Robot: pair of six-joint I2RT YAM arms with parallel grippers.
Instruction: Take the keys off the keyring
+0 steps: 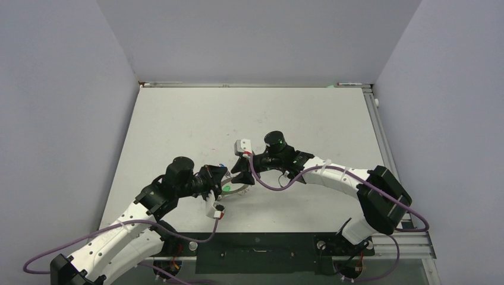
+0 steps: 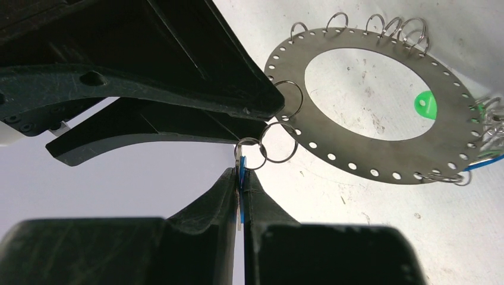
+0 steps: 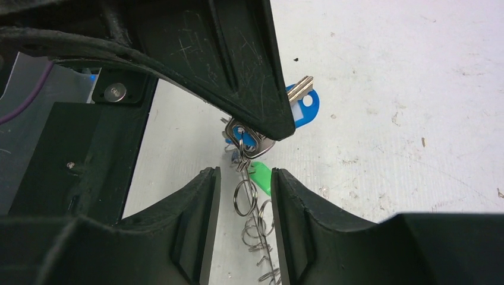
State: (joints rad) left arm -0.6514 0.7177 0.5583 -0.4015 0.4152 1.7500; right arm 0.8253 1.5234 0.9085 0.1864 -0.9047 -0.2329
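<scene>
The left gripper [image 2: 240, 181] is clenched on a small blue plastic-headed key [image 2: 241, 169], low centre of its wrist view, holding it clear of the flat silver-grey perforated keyring disc [image 2: 356, 157] at upper right. The right gripper [image 3: 243, 184] stands part-open astride the wire loops [image 3: 245, 199], apparently to brace them, though contact is unclear.

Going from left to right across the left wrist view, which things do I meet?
thin blue plastic key, linked small wire loops, round green plastic key head, tangled wire rings at the right edge

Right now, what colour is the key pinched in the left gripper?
Blue; the key in the left gripper shows best in the left wrist view.
</scene>
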